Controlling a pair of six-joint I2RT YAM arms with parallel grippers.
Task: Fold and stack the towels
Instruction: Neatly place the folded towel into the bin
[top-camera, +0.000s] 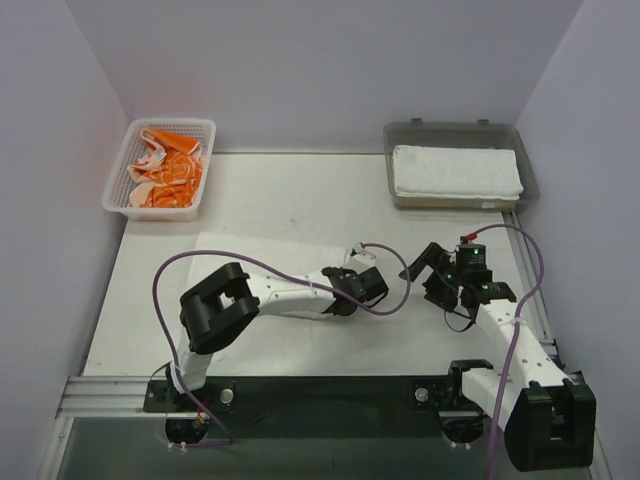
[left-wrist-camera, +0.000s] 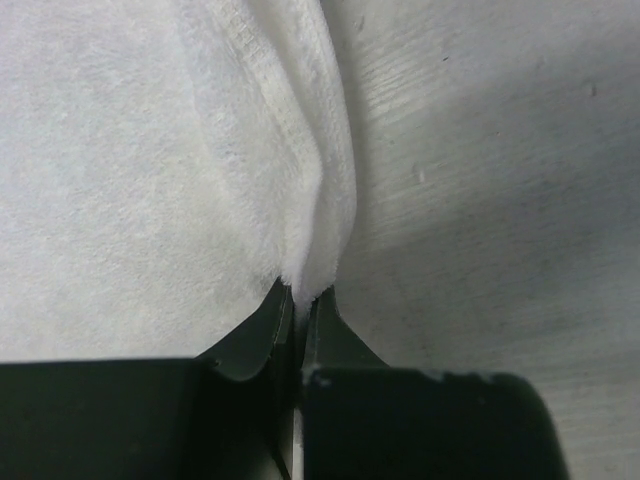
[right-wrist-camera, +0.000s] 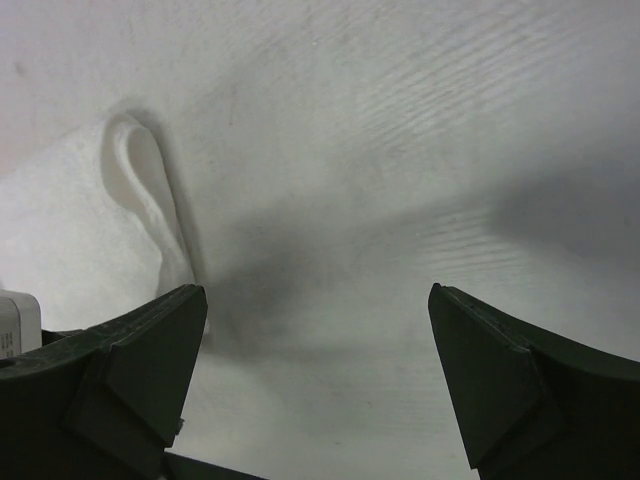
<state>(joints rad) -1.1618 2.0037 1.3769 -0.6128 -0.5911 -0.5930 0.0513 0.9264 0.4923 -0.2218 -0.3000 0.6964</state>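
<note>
Left wrist view: the left gripper (left-wrist-camera: 300, 295) clamps on the raised hem of a white towel (left-wrist-camera: 150, 200) spread on the table (left-wrist-camera: 500, 200). The right gripper (right-wrist-camera: 318, 300) hangs wide open — holding nothing — just beside that towel's corner. A folded white towel (top-camera: 457, 171) lies in the grey tray (top-camera: 400, 135); orange-and-white towels (top-camera: 165, 172) fill the basket (top-camera: 115, 190). A small white tag (right-wrist-camera: 15, 320) is too blurred to read.

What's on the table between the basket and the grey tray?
Nothing. In the top view, the table between the white basket and the grey tray is bare.
</note>
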